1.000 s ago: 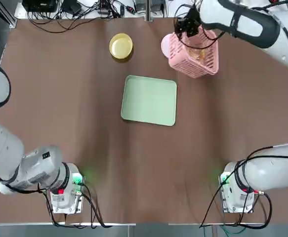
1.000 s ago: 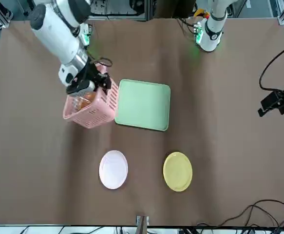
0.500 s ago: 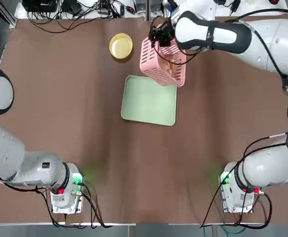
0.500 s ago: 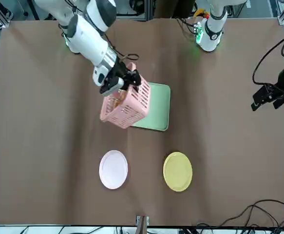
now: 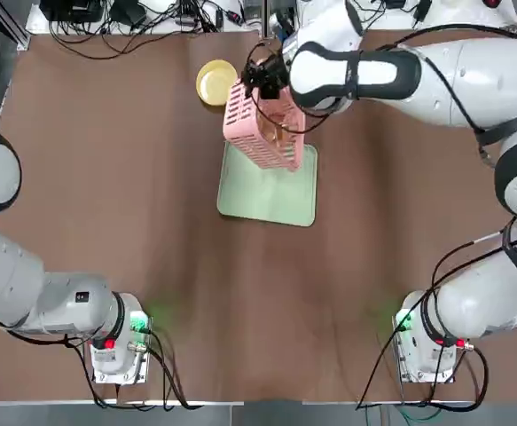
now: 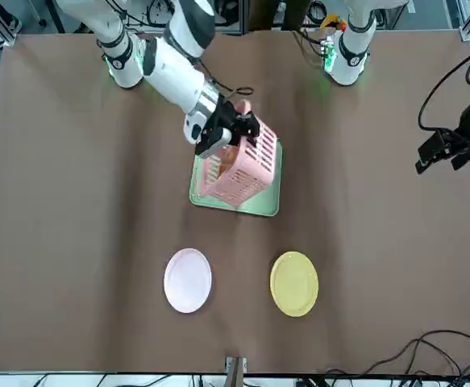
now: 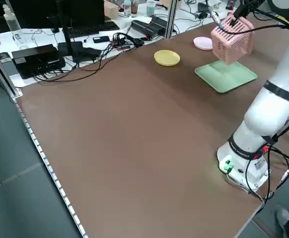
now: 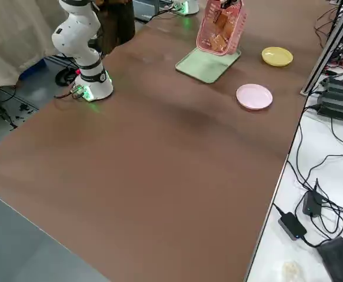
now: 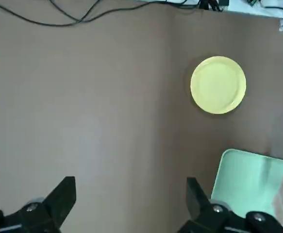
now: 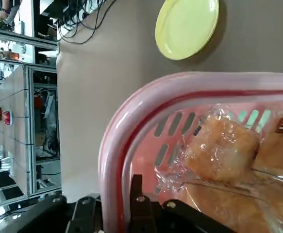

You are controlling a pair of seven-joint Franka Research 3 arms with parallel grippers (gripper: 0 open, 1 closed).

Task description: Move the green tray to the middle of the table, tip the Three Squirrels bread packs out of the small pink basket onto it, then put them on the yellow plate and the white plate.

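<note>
The right jaws [image 10: 116,206] are clamped on the rim of the small pink basket [image 10: 156,97], bread packs [image 10: 224,150] inside, above the green tray [image 5: 267,200] on the worktop [image 5: 178,311]; the left jaws [image 9: 131,199] stand apart (holding nothing). Tipping seems next, and calls for a steeper tilt.

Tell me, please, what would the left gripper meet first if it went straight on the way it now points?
The left gripper, open, would probably meet bare brown table first, though how far off that lies is unclear.
</note>
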